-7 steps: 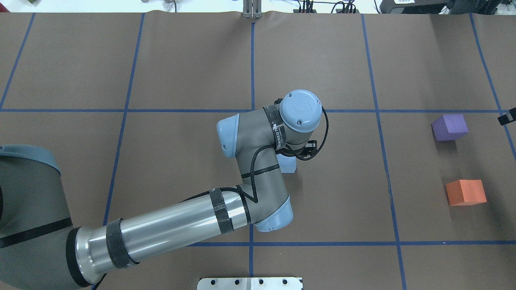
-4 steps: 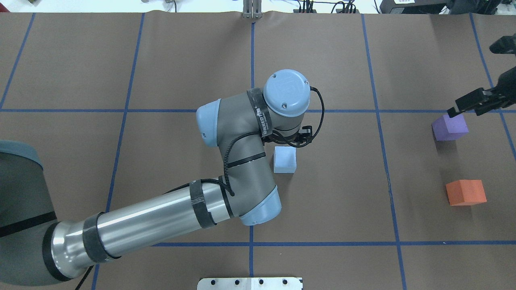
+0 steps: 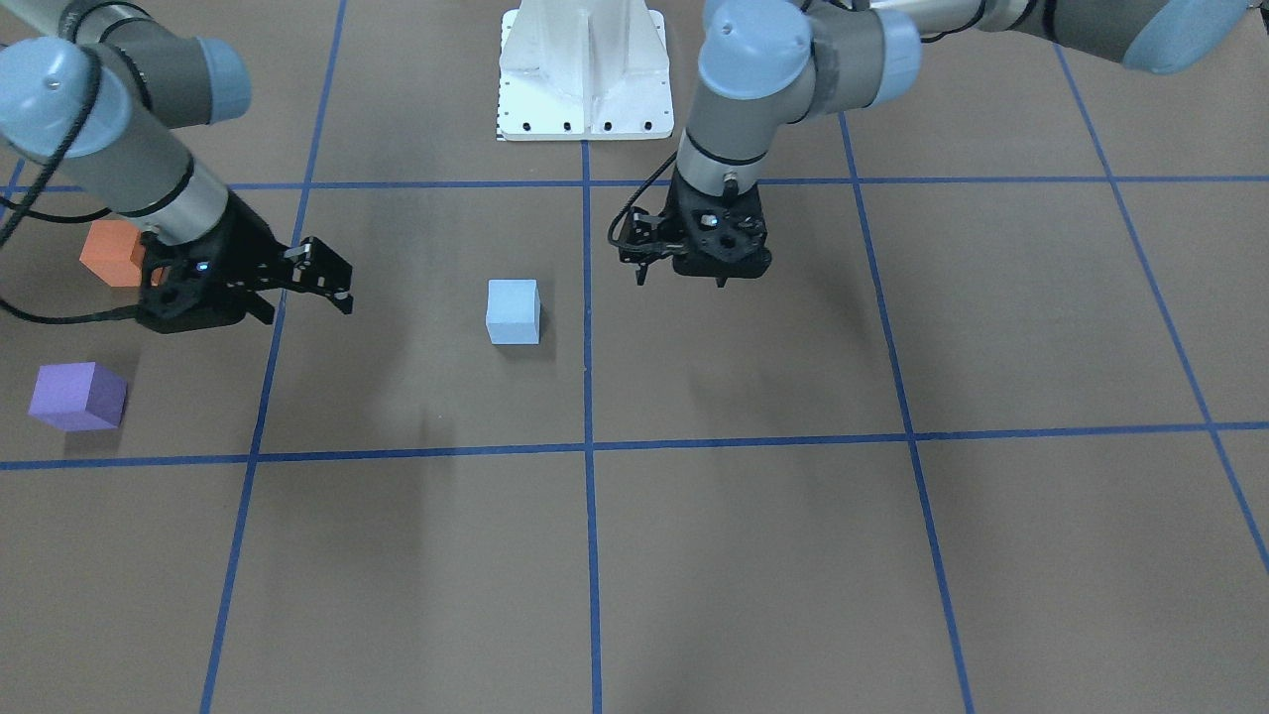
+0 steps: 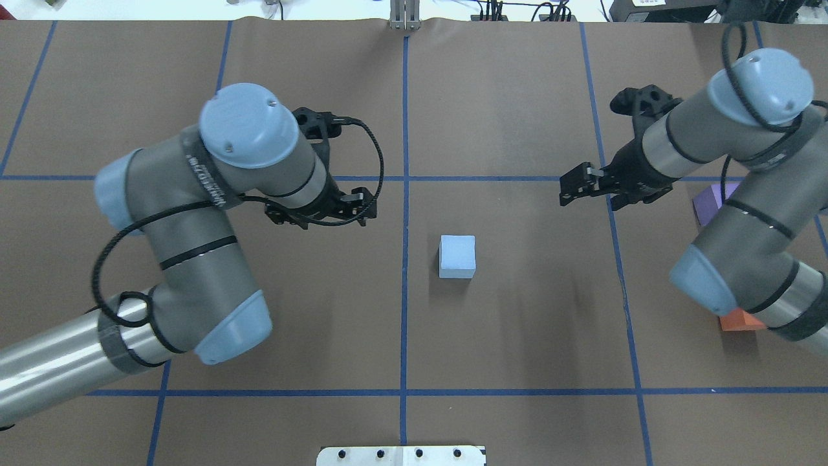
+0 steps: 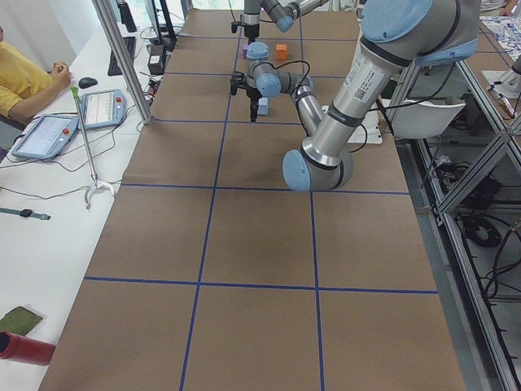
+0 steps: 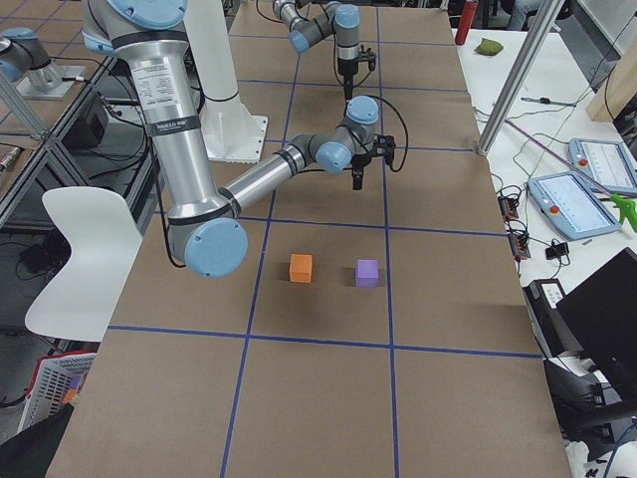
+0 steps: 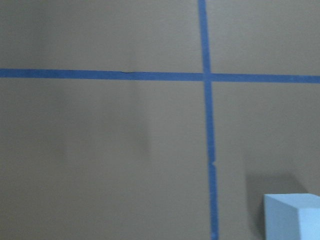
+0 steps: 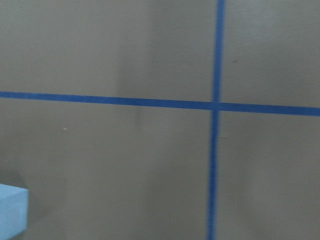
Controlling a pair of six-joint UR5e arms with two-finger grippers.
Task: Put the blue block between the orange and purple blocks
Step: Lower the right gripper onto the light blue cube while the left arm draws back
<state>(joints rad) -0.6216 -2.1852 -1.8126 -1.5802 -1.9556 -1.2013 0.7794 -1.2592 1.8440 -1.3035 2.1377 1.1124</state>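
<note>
The light blue block point(image 4: 457, 256) stands alone on the brown table near its middle; it also shows in the front view point(image 3: 514, 310). My left gripper point(image 4: 320, 217) is open and empty, to the block's left and above the table. My right gripper point(image 4: 576, 184) is open and empty, to the block's right. The purple block point(image 4: 710, 202) and orange block point(image 4: 737, 321) sit at the right and are partly hidden under my right arm. In the front view, purple point(image 3: 77, 397) and orange point(image 3: 111, 253) lie apart with a gap between them.
The white robot base plate point(image 3: 585, 69) is at the table's near edge. Blue tape lines point(image 4: 405, 194) divide the table. Tablets point(image 5: 61, 122) and a seated person are beside the table on the operators' side.
My left arm has drawn back to the left, leaving the blue block on the table. My right arm has swung in from the right edge toward the middle, over the purple and orange blocks.
</note>
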